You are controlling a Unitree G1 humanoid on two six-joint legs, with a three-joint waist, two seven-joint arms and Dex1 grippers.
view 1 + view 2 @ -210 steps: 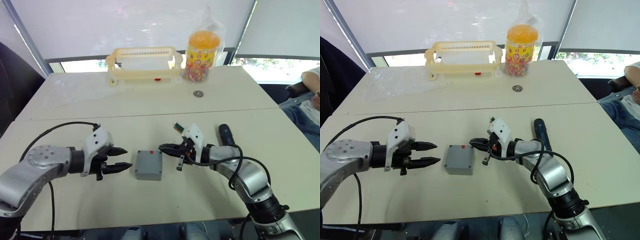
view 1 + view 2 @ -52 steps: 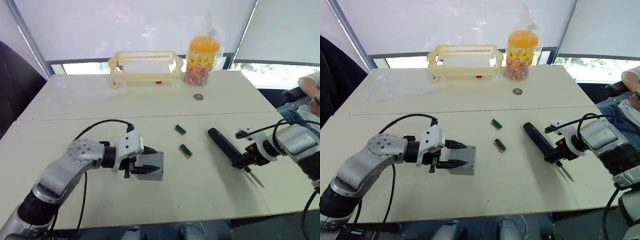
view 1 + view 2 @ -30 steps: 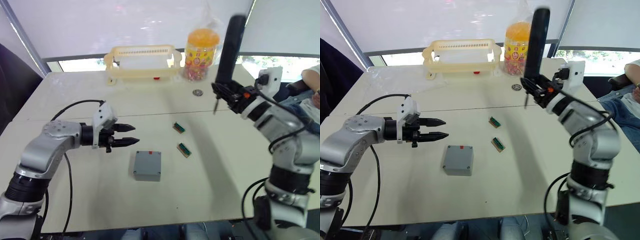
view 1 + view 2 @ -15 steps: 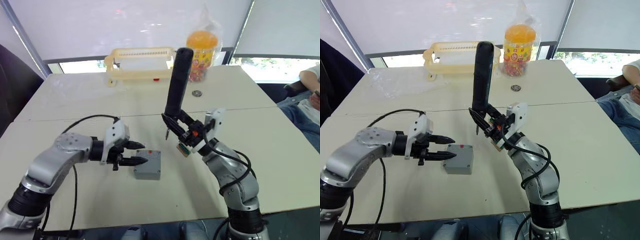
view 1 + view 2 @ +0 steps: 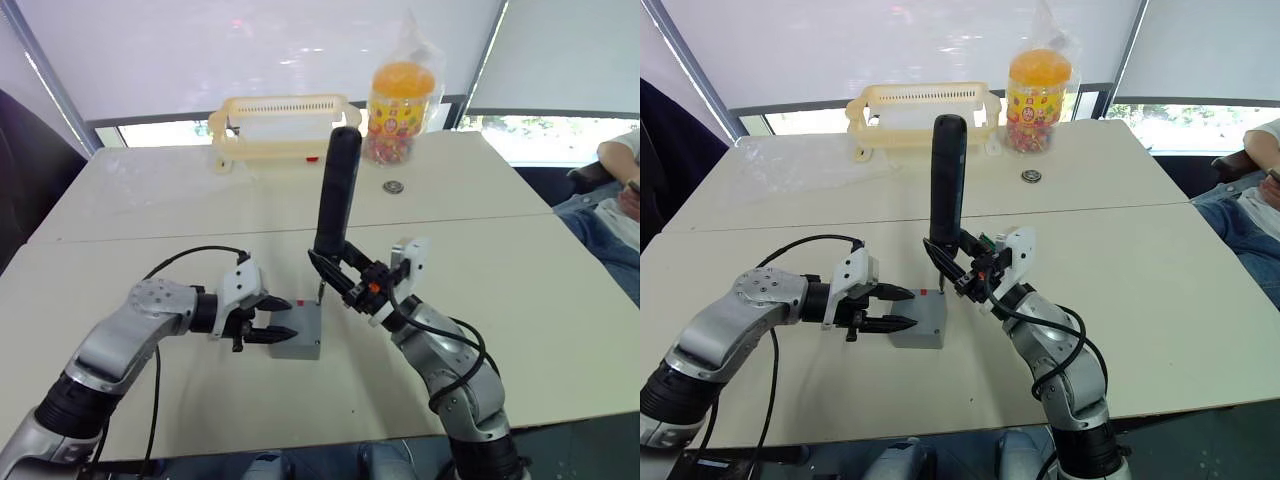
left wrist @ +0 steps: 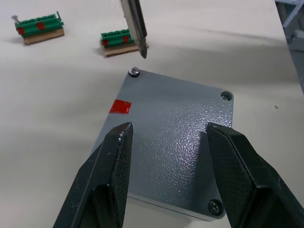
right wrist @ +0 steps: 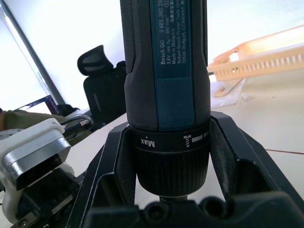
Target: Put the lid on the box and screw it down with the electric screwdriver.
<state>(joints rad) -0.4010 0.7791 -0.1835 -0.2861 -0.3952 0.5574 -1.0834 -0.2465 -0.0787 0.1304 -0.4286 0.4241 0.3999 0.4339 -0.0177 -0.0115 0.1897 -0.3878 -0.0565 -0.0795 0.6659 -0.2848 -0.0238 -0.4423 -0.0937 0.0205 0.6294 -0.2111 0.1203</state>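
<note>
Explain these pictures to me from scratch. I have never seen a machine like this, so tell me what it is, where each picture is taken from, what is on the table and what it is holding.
This is a humanoid robot with two arms, each ending in a two-fingered black gripper. Two pictures come from cameras in its head, looking down over the table. The other two come from cameras on its wrists, looking along the fingers.

The right gripper holds the electric screwdriver upright, its bit just above a corner screw of the box. The grey lid already sits on the box. The left gripper is open, its fingers over the edge of the box.

Also on the table: two small green connector blocks, a yellow basket, a jar of sweets and a small round metal part.
</note>
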